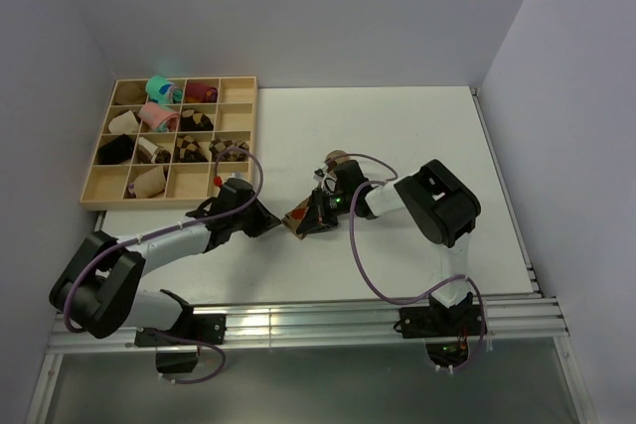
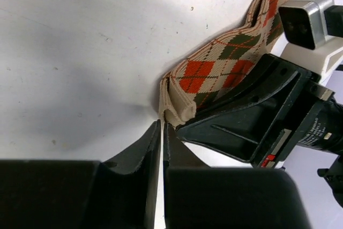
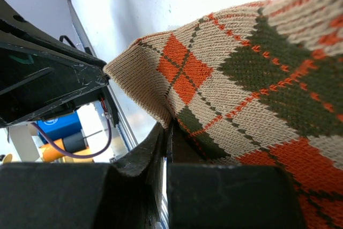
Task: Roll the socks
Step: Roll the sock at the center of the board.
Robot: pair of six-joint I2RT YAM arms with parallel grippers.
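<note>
Socks (image 2: 214, 73): folded cuff (image 2: 177, 103) clear from left wrist; overhead, only a sliver.

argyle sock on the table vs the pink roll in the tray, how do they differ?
Shape: the sock lies stretched out, one tan end folded; the pink roll is bundled up.
Pattern: the sock has orange and dark diamonds; the pink roll is mostly pink.
Place: the sock is on the table, pinched by the left end effector and the right end effector; the pink roll sits in the tray.
Both look like fabric.
</note>
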